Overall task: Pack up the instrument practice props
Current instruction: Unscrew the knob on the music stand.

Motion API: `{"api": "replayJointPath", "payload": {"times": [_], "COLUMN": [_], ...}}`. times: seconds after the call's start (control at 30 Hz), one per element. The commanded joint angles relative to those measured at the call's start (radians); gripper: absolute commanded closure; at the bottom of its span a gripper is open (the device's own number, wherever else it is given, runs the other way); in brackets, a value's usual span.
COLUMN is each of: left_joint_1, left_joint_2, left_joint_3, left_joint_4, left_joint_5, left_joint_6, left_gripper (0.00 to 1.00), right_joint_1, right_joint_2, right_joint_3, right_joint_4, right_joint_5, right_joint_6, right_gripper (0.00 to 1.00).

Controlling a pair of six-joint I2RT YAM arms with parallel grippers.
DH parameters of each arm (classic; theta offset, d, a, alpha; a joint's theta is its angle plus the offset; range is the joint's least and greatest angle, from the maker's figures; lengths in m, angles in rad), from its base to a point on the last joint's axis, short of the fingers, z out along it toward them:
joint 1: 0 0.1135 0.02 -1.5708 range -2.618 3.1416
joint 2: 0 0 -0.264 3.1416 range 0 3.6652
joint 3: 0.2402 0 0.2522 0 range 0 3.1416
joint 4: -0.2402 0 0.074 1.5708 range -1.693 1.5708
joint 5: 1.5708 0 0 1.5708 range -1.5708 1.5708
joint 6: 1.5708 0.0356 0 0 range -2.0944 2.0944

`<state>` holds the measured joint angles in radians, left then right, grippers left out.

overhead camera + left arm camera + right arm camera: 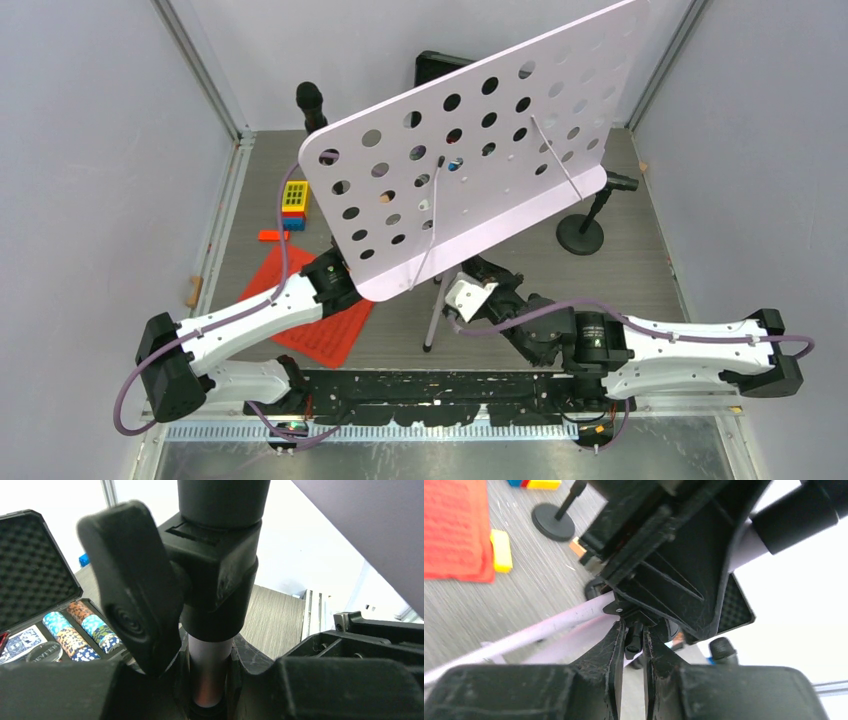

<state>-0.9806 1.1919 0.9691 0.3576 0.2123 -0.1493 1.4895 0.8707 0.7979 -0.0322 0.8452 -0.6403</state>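
Gripping the music rack (pixel 490 205) pole with left end effector (pixel 210 690).

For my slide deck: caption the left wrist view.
Left jaws closed on the music stand's silver pole beneath its black knobbed clamp, open poker-chip case behind.

The white, hole-punched music rack (pixel 480 215) is tilting across the centre and upper right, one silver leg (pixel 431 318) pointing toward lower centre. A red textured cloth is lying flat at lower left (partly covered). One black microphone (pixel 311 100) is standing upper left behind the rack, and the other microphone (pixel 592 212) is standing at right on its round base.
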Motion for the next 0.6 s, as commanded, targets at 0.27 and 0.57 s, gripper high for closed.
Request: {"api": "replayJointPath", "payload": {"times": [0.27,0.57], "left_joint_1": [-0.008,-0.008], "left_joint_2": [-0.009,-0.008], "left_joint_3": [-0.002,0.0], "left_joint_4": [-0.025,-0.023], "left_joint_5": [0.001,0.002], "left_joint_6": [-0.049,-0.053], "left_gripper": [1.0,1.0], "right_joint_1": [0.028,0.058], "right_joint_2": [0.171,0.133], "right_joint_3": [-0.02,-0.004], "right_joint_4": [-0.443,-0.348], "right_joint_5": [0.041,0.001], "right_joint_6": [-0.532,-0.498], "right_gripper": [0.97,0.42]}}
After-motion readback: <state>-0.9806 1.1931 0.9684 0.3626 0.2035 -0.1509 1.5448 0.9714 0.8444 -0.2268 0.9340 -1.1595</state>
